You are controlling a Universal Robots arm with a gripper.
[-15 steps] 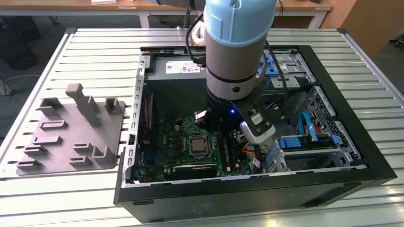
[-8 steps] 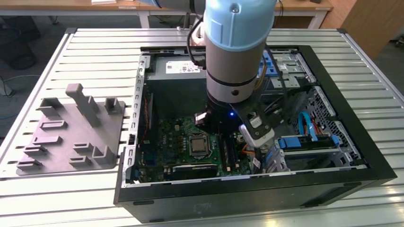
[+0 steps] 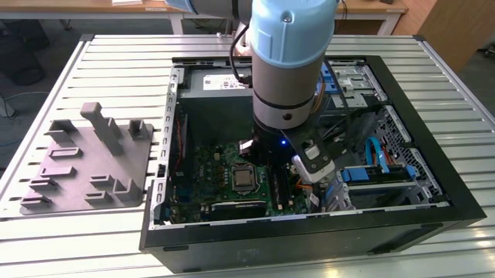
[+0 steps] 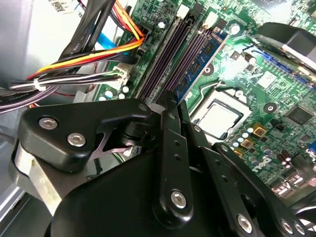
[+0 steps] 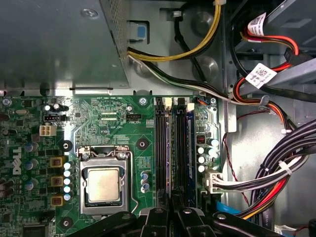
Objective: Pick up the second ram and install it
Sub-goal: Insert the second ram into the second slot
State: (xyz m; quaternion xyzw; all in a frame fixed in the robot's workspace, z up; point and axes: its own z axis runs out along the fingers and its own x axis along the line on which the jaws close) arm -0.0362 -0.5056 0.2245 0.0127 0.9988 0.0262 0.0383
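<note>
We see the tool [image 4: 170, 106] down inside the case, right over the memory slots [image 5: 173, 148]; the second ram [image 4: 200, 61] runs lengthwise straight ahead of its tip. Tool closure: shut, or nearly so.

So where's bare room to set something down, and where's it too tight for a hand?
Free: slatted table behind the grey holder, and on the exterior view's right of the case. Crowded: inside, gripper over the slots, cables beside.

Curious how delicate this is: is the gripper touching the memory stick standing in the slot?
Cannot tell. In the second wrist view the gripper overlaps the near end of the memory stick, hiding any contact or gap.
</note>
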